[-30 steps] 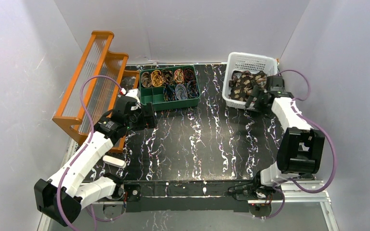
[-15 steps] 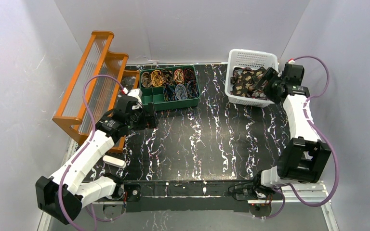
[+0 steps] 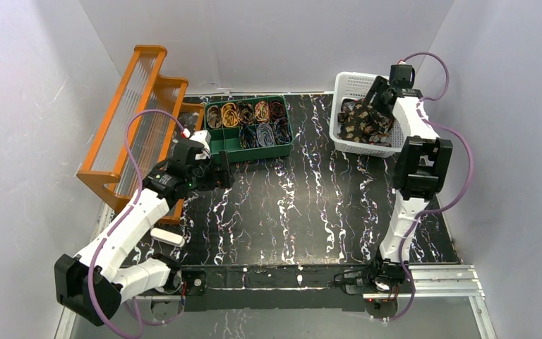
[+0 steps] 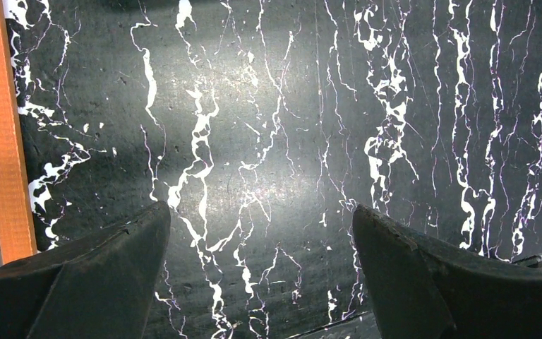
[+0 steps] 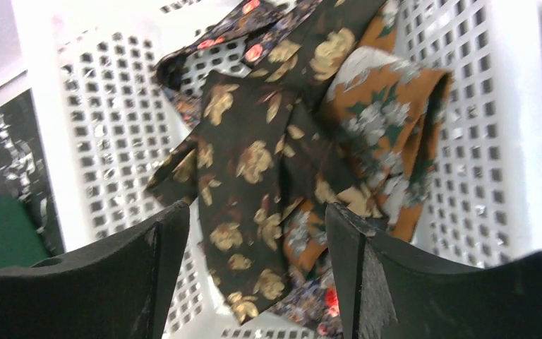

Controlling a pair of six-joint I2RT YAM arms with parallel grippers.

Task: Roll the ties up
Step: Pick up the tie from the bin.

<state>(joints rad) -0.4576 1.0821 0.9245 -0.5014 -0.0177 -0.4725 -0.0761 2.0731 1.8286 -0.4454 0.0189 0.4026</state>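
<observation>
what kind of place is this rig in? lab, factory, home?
Probably a lab test cell: blank white walls box in a marble-pattern table, and staged props sit on it, a white basket of loose ties and a green tray of rolled ties.

The left arm (image 3: 130,226) and right arm (image 3: 401,215) are built of white links and black joint housings; purple cables (image 3: 424,54) are looped alongside; black wedge-shaped fingers (image 4: 92,282) are fitted.
</observation>
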